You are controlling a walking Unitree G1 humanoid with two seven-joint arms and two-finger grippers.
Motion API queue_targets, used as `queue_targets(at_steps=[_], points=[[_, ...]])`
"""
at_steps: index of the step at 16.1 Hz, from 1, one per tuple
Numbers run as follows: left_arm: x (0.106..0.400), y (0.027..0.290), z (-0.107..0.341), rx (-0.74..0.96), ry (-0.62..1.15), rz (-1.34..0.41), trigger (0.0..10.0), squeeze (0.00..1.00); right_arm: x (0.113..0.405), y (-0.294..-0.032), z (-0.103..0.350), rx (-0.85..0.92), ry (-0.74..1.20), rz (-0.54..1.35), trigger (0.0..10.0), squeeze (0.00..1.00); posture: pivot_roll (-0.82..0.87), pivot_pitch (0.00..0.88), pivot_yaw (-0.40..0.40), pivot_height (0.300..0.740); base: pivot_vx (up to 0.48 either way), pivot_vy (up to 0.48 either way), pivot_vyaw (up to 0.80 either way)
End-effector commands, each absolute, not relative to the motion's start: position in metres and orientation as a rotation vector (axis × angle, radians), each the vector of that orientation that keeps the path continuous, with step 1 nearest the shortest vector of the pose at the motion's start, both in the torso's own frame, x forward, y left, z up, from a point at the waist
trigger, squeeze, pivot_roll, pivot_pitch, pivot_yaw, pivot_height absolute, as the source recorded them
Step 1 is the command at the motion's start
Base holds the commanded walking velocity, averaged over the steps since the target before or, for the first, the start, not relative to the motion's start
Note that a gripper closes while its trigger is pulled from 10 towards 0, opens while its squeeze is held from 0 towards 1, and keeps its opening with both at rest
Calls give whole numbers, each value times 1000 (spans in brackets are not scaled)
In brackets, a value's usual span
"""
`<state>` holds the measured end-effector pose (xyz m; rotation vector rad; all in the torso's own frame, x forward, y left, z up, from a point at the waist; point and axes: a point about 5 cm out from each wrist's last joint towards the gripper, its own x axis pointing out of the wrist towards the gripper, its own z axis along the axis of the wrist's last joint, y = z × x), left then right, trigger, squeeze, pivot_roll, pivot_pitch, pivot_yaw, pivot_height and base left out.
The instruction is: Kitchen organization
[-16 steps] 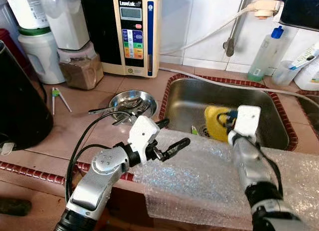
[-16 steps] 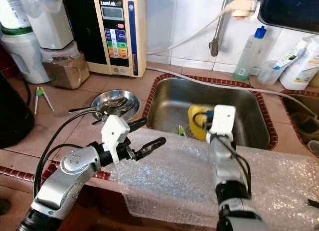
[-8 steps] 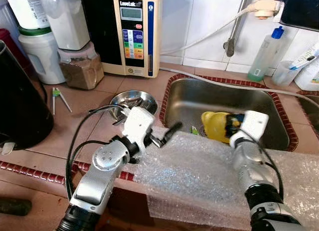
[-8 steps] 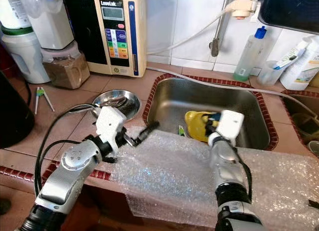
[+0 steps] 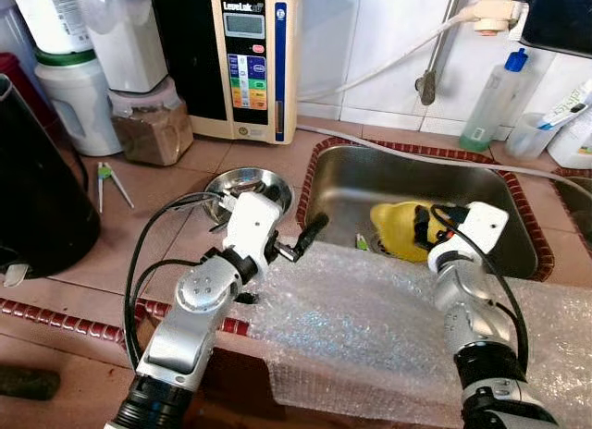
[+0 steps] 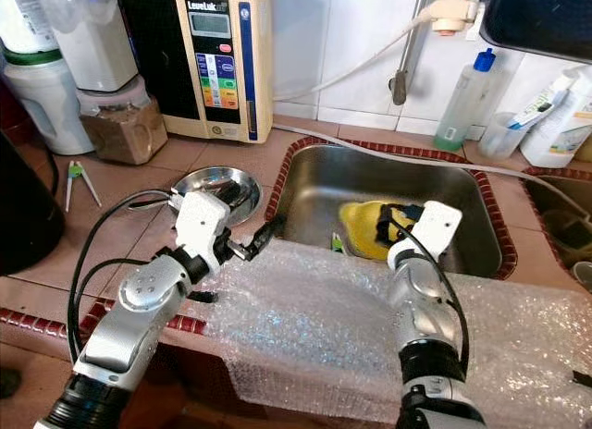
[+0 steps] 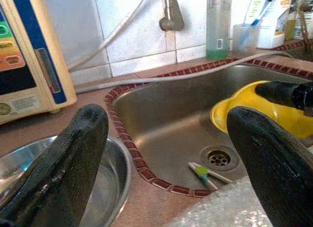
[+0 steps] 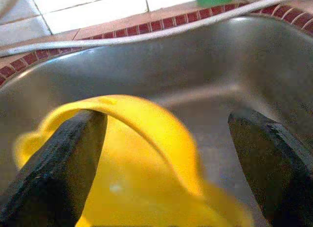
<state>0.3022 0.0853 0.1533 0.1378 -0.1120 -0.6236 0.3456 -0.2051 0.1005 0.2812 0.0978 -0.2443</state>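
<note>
One yellow bowl (image 5: pixel 400 227) sits tilted inside the steel sink (image 5: pixel 351 193), with the right hand (image 5: pixel 433 222) spread open around its rim. The left hand (image 5: pixel 308 236) hovers open over the bubble wrap (image 5: pixel 370 327) at the counter (image 5: pixel 157 207) edge, beside one steel dish (image 5: pixel 242 181).

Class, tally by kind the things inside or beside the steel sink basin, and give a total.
Yellow plastic bowl: 1
Pair of white chopsticks with a green joint by the drain: 1
Round steel dish on the counter: 1
Robot grippers, left gripper and right gripper: 2
Total: 5
</note>
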Motion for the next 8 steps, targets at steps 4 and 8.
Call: queue_targets(at_steps=[4, 8], points=[[303, 83, 153, 132, -114, -621, 10000, 1000, 341, -223, 85, 475, 234, -376, 10000, 1000, 127, 0, -15, 740, 0, 0, 0], [304, 86, 154, 151, -118, -611, 10000, 1000, 344, -214, 95, 441, 205, -257, 10000, 1000, 131, 0, -12, 740, 0, 0, 0]])
